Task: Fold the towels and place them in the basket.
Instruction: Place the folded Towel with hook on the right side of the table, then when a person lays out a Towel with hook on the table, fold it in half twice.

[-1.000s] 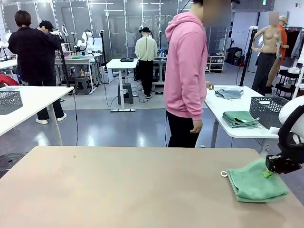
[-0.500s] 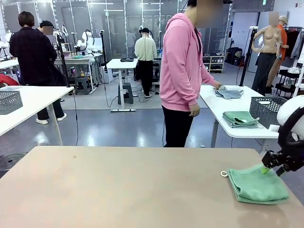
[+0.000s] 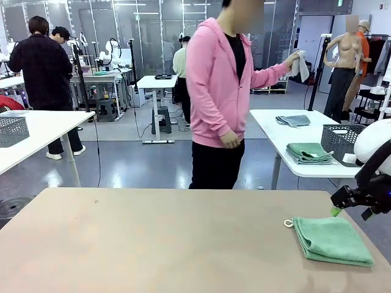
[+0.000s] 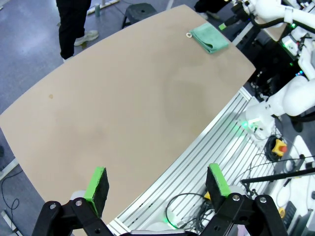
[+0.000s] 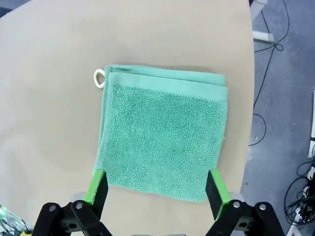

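The mint green towel (image 3: 332,240) lay folded into a neat square at the right end of the bench (image 3: 153,244), near its edge, with its corner loop (image 3: 288,223) toward the middle. The right gripper (image 3: 351,209) hung just above the towel's right side, apart from the cloth, its fingers spread wide and holding nothing. From the right wrist camera the towel (image 5: 165,135) sat squarely between the green pads (image 5: 98,189), its stacked layers showing along the top and left edges. The left gripper (image 4: 156,187) hovered high over the bench's other end, well apart from the towel (image 4: 209,38), its fingers equally wide and empty.

The fold looked finished, so the step in hand was probably to let go and back away, before any pick-up for the basket (image 3: 345,141). That stood on the white side bench (image 3: 275,131) beyond, next to folded green towels (image 3: 310,152). A good grasp would come straight down and pinch across an edge deep enough to catch every layer, not the top one alone. Limp terry would likely sag and open if lifted by a corner. The person held a pale towel (image 3: 300,64) up in one hand (image 3: 293,59), so the carry should keep clear of them.
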### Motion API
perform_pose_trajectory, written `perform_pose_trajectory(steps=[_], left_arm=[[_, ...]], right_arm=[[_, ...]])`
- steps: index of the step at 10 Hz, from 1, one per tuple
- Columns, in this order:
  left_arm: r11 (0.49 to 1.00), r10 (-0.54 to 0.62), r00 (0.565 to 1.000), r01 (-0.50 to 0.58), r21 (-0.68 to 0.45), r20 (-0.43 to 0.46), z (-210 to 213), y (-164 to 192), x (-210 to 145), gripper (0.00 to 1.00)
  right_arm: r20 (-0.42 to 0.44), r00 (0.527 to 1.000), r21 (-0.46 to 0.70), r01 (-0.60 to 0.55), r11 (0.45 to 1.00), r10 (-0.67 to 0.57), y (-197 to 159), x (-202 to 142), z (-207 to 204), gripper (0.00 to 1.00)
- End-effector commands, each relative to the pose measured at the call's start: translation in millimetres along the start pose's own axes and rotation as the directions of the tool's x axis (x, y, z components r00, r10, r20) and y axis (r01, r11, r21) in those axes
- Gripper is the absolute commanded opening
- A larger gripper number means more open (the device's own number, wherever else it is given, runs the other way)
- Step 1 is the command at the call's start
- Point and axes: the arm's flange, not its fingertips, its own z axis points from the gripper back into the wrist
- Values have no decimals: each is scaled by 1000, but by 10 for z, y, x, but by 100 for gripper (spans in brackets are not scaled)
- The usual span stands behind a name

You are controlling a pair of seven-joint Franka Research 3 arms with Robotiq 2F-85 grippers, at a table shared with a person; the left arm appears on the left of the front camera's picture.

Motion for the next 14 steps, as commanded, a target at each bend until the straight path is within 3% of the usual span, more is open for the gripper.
perform_pose_trajectory(steps=[1,11,14], left_arm=[[1000,-22,1000,22,-18,5,4,-7,4,100],[1000,-22,1000,22,-18,5,4,-7,4,100],[1000,-22,1000,22,-18,5,4,-7,4,100]], right_arm=[[0,1000,3,2,1000,-2,-77,10,-16,100],[0,1000,1,13,1000,-13,-66,-14,-2,99],[110,981,54,-169,984,163,193,-71,1411,100]])
